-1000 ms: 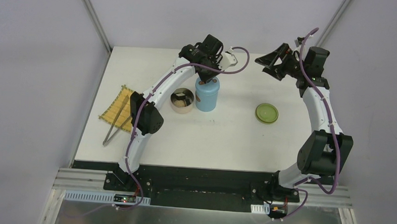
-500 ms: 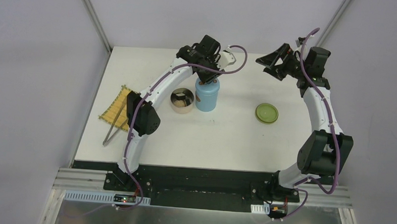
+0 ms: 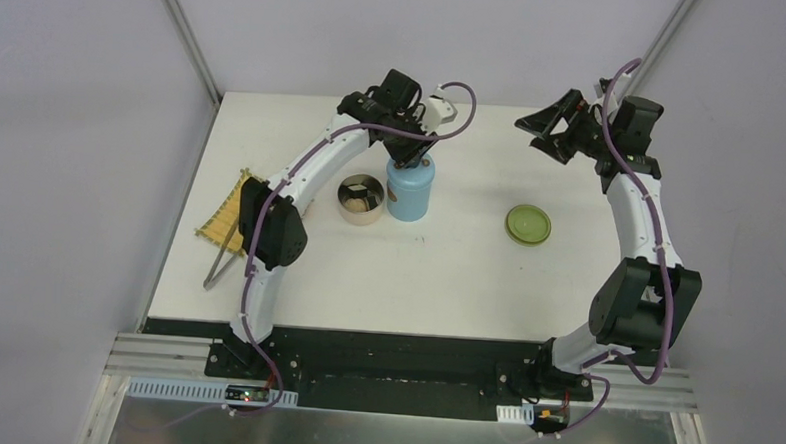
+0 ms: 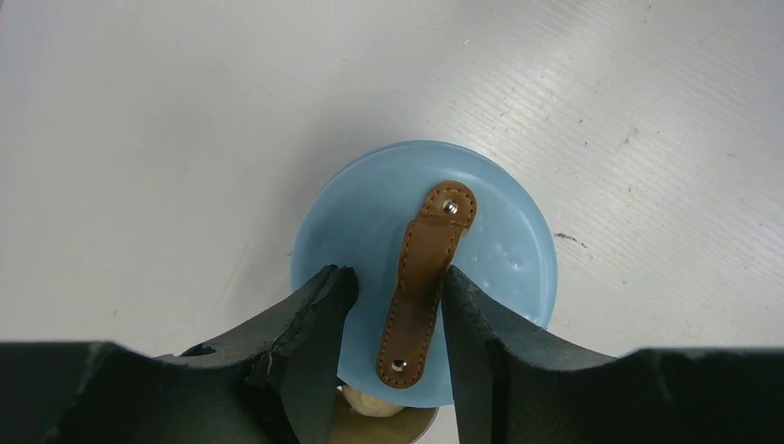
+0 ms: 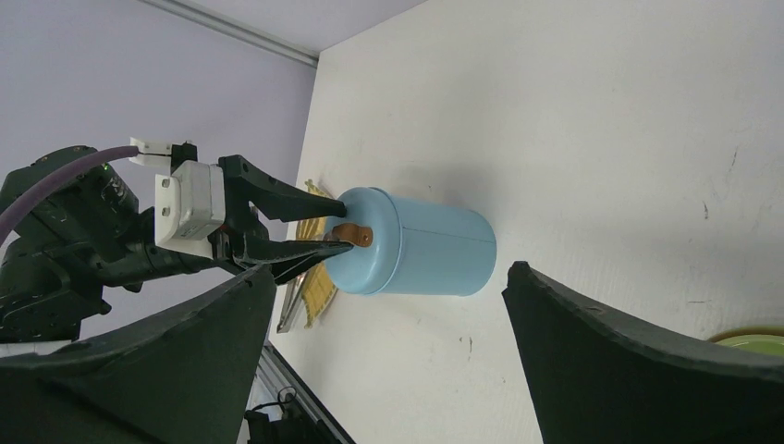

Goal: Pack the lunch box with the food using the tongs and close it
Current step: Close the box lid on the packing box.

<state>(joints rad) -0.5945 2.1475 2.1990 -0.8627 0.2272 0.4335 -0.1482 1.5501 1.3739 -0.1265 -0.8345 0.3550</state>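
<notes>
The light-blue cylinder (image 3: 408, 191) is seen at the centre, capped by its blue lid (image 4: 504, 250). The brown handle (image 4: 423, 277) is straddled by the left gripper (image 4: 396, 282), jaws parted, nothing gripped. Just to its left the steel bowl (image 3: 345, 206) is uncovered, contents unclear, and its olive-green lid (image 3: 528, 225) lies well to the right. The tongs (image 3: 225, 250) are lying on the bamboo mat (image 3: 227, 210). The right gripper (image 3: 538, 130) is held wide open and empty. About half is judged done.

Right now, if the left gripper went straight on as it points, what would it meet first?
Probably the blue lid: the left gripper straddles its brown strap handle, and the fingers would land on the lid either side, though the height above it is unclear.
</notes>
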